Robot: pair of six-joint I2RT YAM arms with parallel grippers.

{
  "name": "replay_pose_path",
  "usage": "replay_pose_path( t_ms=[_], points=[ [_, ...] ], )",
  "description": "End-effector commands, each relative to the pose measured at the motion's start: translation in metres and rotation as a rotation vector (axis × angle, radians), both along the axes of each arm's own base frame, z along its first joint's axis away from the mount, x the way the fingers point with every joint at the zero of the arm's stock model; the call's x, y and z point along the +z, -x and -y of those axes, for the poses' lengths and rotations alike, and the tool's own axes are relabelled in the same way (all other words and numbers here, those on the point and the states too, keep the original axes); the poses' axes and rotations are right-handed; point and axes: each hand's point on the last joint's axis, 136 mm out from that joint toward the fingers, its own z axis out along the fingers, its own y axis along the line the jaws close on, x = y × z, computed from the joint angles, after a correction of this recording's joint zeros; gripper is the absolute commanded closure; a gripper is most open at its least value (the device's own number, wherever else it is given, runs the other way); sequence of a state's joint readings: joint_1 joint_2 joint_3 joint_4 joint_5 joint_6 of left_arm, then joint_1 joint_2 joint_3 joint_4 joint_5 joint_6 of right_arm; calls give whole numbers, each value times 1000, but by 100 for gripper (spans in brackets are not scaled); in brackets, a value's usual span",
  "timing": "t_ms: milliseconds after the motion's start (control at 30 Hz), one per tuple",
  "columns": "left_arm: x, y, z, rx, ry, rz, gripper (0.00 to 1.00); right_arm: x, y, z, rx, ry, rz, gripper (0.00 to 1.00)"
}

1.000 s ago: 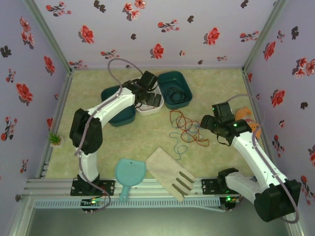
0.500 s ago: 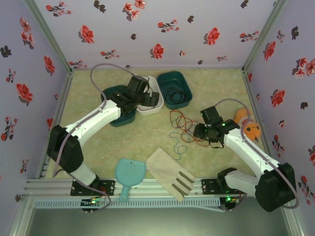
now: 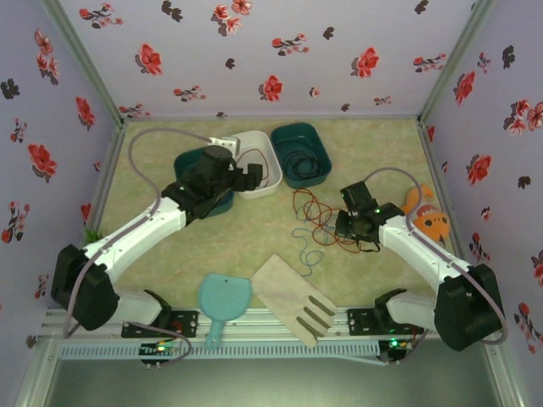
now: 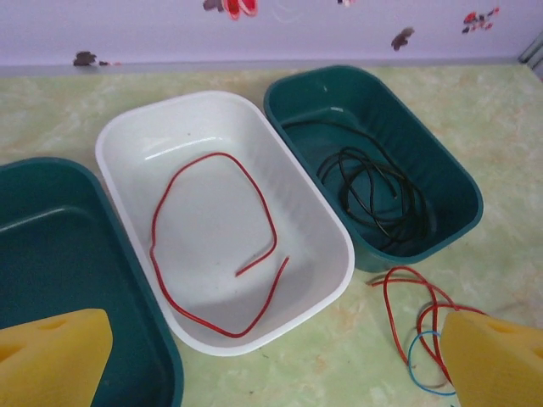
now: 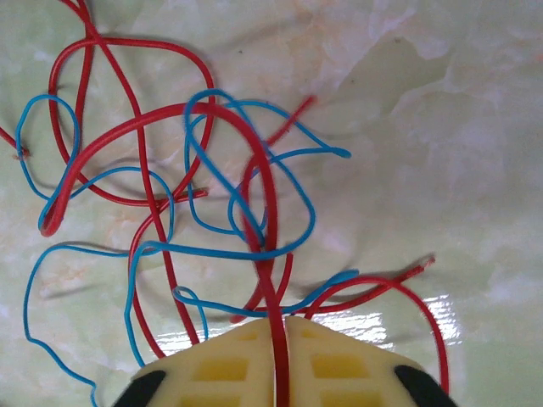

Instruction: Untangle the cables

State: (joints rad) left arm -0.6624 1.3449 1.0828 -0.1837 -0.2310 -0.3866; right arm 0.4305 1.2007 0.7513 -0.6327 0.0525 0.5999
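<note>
near edge: light-blue plastic scoop (image 3: 226,298) and flat slotted wooden board (image 3: 297,297), maybe a spatula head, side by side, both apart from the wires.
tangle: thin red and teal-blue wires (image 3: 318,222) in loose overlapping loops on the pale green marbled table (image 3: 170,263), right of centre, between the wooden board and the tubs.
right gripper (image 5: 280,326): jaws closed right down on one red strand (image 5: 268,246) of the tangle, which runs up from between the yellow pads (image 5: 339,365).
crossings: teal-blue wire (image 5: 212,251) crosses the pinched strand at several spots just beyond the pads. Which lies on top at each is hard to tell.
handling: judged very light, limp and springy. A wire will drag its neighbours rather than slide free, and can slip through a pinch. Not fragile.
where to hold: best near a free end or on a stretch clear of crossings. The present pinch sits close to the knot, so a pull probably lifts blue loops too.
right edge: orange toy fish (image 3: 428,222), just beyond the right arm, well apart from the wires.
left gripper (image 3: 253,178): fingers spread as wide as they go, holding nothing, over the near side of the white tub.
far centre: white oval plastic tub (image 4: 127,140) with a single red wire loop (image 4: 219,155) inside. Dark teal plastic tub (image 4: 322,93) just to its right holds the coiled black wire (image 4: 373,191). Second dark teal tub (image 4: 51,246) against its left side.
</note>
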Motion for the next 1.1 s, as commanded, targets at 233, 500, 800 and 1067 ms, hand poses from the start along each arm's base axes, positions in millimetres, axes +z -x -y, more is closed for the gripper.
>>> replay_pose_path(
  t_ms=[233, 500, 800, 1067],
  points=[
    [16, -2, -33, 78, 39, 82, 0, 74, 11, 15, 19, 37, 107, 100],
    [16, 2, 7, -98, 147, 81, 0, 144, 21, 11, 84, -10, 169, 100],
    [3, 24, 76, -358, 139, 107, 0, 205, 17, -8, 177, -114, 311, 100],
    [-5, 48, 138, -576, 131, 135, 0, 261, 15, -16, 238, -171, 446, 100]
  ],
)
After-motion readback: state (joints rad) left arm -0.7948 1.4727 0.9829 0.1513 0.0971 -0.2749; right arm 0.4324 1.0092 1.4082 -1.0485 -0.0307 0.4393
